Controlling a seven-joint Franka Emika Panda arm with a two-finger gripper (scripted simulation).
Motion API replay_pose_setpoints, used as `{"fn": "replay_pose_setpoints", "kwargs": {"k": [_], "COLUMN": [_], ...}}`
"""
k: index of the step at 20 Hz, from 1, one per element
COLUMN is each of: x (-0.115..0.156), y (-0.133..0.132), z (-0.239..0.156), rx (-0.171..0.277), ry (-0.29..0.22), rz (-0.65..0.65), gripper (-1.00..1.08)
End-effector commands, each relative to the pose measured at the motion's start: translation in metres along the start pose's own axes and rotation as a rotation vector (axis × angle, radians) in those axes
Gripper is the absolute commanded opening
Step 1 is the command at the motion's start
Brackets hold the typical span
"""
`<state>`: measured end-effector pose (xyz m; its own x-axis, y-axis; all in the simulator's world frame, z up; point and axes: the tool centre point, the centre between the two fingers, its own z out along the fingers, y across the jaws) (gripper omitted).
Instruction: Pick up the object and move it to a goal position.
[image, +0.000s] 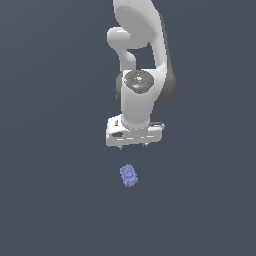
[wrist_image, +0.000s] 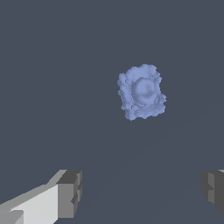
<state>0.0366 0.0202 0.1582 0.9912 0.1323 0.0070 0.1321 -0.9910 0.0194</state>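
Observation:
The object (image: 129, 175) is a small periwinkle-blue lumpy block with knobbly edges and a ring-like mark on its face. It lies on the dark grey floor, in front of and below the arm in the exterior view. It also shows in the wrist view (wrist_image: 141, 92). My gripper (image: 133, 145) hangs above the floor, just behind the object, not touching it. In the wrist view the gripper (wrist_image: 142, 192) is open, with its two fingertips (wrist_image: 70, 192) wide apart and nothing between them.
The white arm (image: 137, 60) rises behind the gripper. The plain dark grey floor (image: 50, 200) spreads around the object.

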Motion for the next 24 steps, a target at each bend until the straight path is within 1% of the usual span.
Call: {"fn": "replay_pose_setpoints", "kwargs": {"k": [1, 7, 12, 18, 24], "x": [0.011, 0.040, 0.058, 0.071, 0.076], "y": [0.003, 0.012, 0.018, 0.024, 0.027], "z": [0.006, 0.025, 0.039, 0.051, 0.056], "rx": [0.001, 0.007, 0.013, 0.018, 0.020], "ry": [-0.001, -0.004, -0.005, -0.005, -0.005], "rz": [-0.029, -0.113, -0.170, -0.212, -0.229], "gripper": [1.00, 1.00, 1.00, 1.00, 1.00]}}
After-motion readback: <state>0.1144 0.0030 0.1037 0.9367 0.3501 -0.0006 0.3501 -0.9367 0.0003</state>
